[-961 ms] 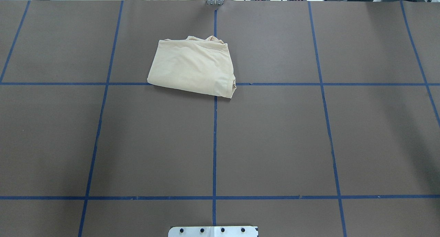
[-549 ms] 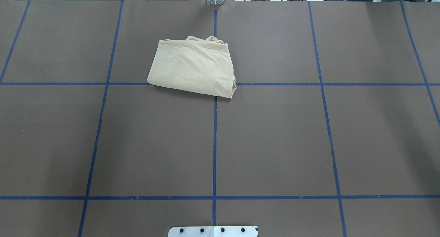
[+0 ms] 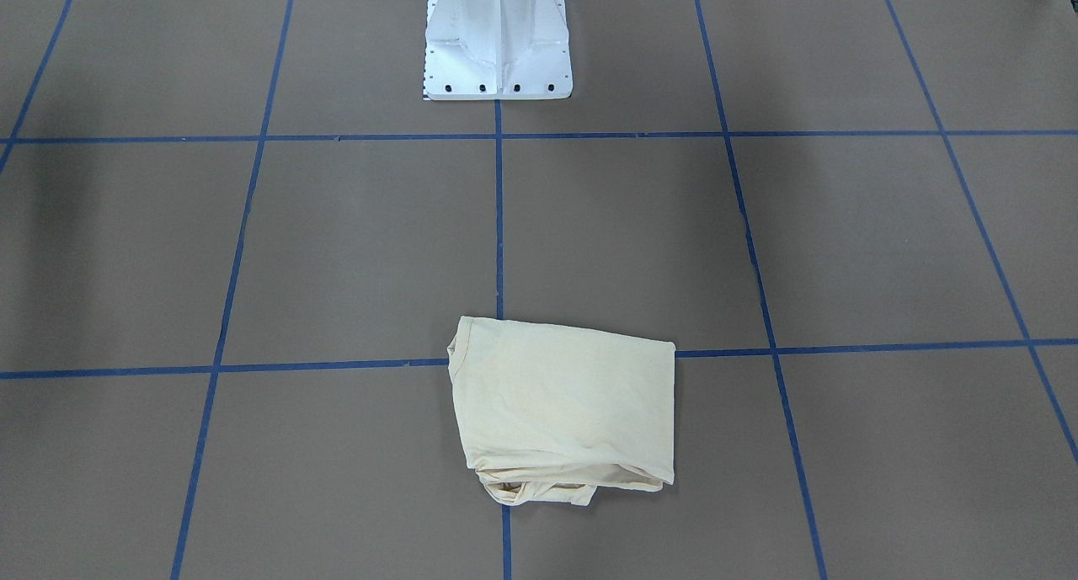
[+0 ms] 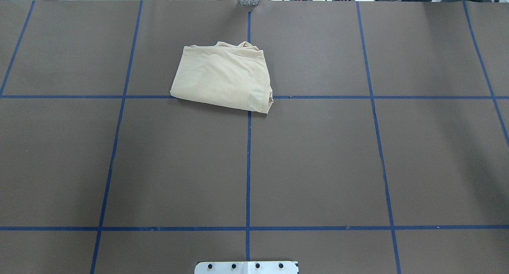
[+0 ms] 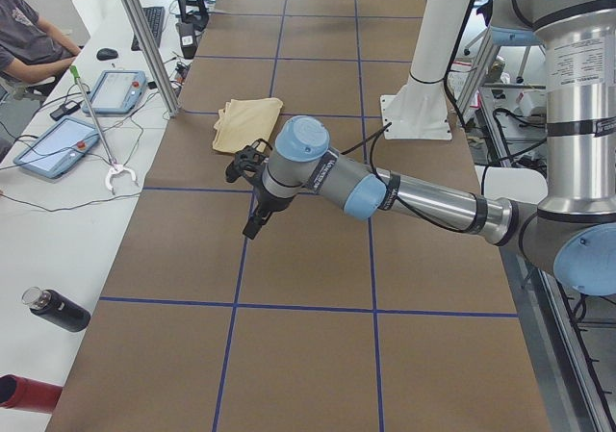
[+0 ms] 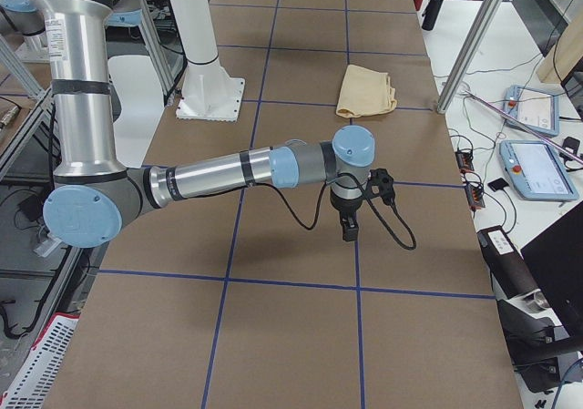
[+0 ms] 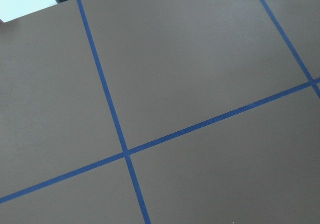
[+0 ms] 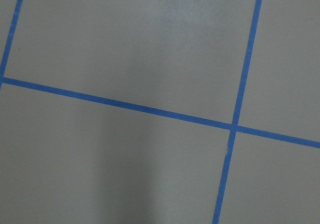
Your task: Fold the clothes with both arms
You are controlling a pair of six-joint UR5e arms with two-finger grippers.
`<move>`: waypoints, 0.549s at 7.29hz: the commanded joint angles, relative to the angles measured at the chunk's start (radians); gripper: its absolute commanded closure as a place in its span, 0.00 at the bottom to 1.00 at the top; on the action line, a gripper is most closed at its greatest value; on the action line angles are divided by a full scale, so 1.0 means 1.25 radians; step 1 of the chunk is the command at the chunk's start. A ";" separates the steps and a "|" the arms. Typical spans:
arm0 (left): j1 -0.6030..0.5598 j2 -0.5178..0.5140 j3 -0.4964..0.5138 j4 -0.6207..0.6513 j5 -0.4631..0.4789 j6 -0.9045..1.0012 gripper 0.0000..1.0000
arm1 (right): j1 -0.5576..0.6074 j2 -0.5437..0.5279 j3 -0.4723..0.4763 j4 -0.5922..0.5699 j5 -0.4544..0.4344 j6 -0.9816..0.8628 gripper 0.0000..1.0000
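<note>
The pale yellow T-shirt (image 4: 224,79) lies folded into a compact rectangle on the brown table, at the far middle; its print is hidden. It also shows in the front view (image 3: 564,403) and both side views (image 5: 248,122) (image 6: 366,90). My left gripper (image 5: 255,222) hangs over bare table at my left end, away from the shirt. My right gripper (image 6: 349,230) hangs over bare table at my right end. Both show only in the side views, so I cannot tell whether they are open or shut. The wrist views show table and blue tape, and the left one also a white surface and a dark object past the table's edge.
The white pedestal base (image 3: 497,50) stands at the robot's edge of the table. Blue tape lines (image 4: 248,166) grid the brown surface. The operators' side table holds tablets (image 5: 53,148) and a black bottle (image 5: 58,309). An aluminium post (image 6: 469,54) stands at the far edge.
</note>
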 commanded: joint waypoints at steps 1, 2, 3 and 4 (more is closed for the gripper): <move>0.001 -0.001 -0.003 -0.003 0.001 -0.001 0.00 | -0.001 0.003 -0.001 0.000 0.001 0.001 0.00; 0.001 -0.001 -0.003 -0.003 0.001 -0.001 0.00 | -0.001 0.004 0.002 -0.001 0.003 0.001 0.00; 0.002 -0.001 -0.006 -0.003 -0.001 -0.001 0.00 | -0.001 0.003 0.003 -0.001 0.005 0.001 0.00; 0.003 -0.001 -0.006 -0.003 -0.001 0.001 0.00 | -0.011 0.001 0.002 -0.004 0.005 0.001 0.00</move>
